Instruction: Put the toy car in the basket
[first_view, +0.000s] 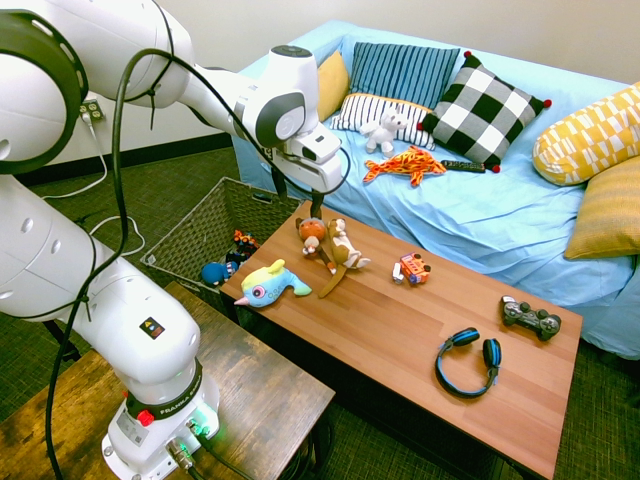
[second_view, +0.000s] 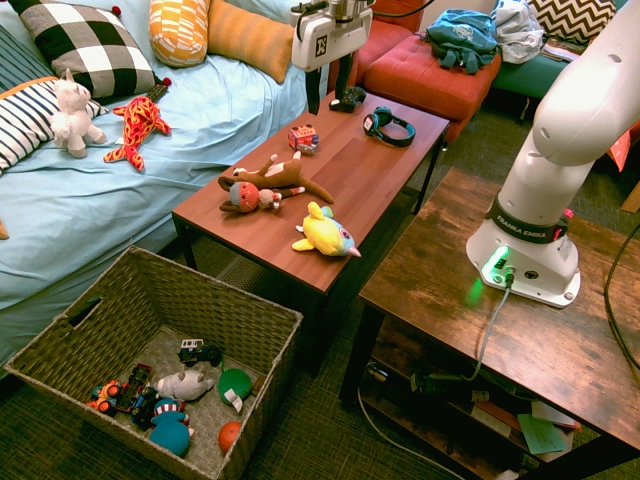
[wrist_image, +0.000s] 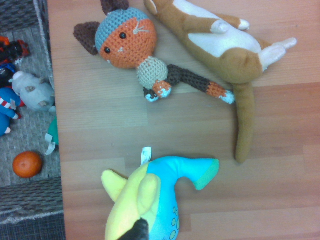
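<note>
1. The car (first_view: 412, 268) sits on the tabletop (first_view: 420, 350) close to the long edge that faces the bed, roughly midway along it, clear of the other toys. It is nowhere near the basket (second_view: 262, 318), which stands on the floor off the tabletop's short end.
2. It looks like a small, hard, blocky plastic toy: light, stiff, unlikely to give under the fingers. Its wheels may let it roll if nudged, and smooth sides could slip.
3. I'd take it across its two flat sides, low on the body, with the fingers coming straight down over it.
4. The tool (second_view: 331, 92) hangs in the air, pointing down, its fingers spread wide. It holds nothing and touches nothing.
5. From the first exterior view it hovers above the monkey plush (first_view: 330, 245) near the tabletop's basket end, so it is well apart from the car.
6. The wrist view shows that monkey, a crocheted doll (wrist_image: 131, 42) and a blue-and-yellow plush fish (wrist_image: 150, 197), but no car.
7. The grasp has not yet begun.
</note>
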